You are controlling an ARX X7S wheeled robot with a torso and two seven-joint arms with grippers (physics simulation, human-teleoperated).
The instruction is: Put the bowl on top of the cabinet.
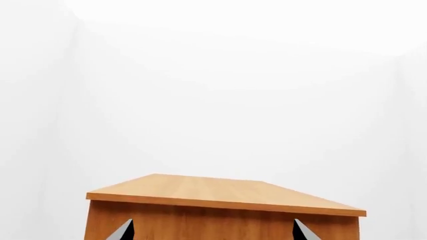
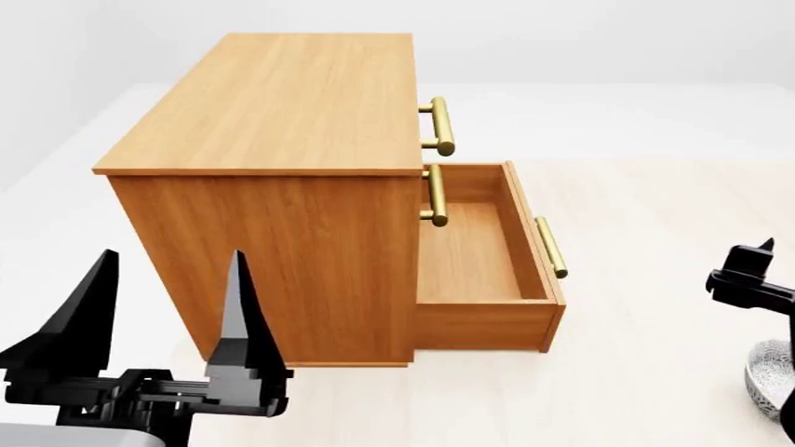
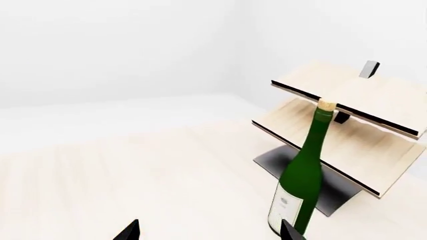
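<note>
The cabinet (image 2: 286,102), an orange-brown chest with brass bar handles, fills the middle of the head view with its flat top bare. One drawer (image 2: 478,247) is pulled out and holds nothing. Only a patterned sliver of the bowl (image 2: 770,372) shows on the floor at the far right edge, just below my right arm (image 2: 749,279). My left gripper (image 2: 168,303) hangs open at the lower left, facing the cabinet's side (image 1: 220,222). My right gripper (image 3: 209,232) is open over pale floor with nothing between its fingers.
In the right wrist view a green wine bottle (image 3: 303,175) stands on the floor close to one fingertip. Behind it is a pale tilted shelf rack (image 3: 347,125) on a black base (image 3: 333,195). White walls surround the pale floor.
</note>
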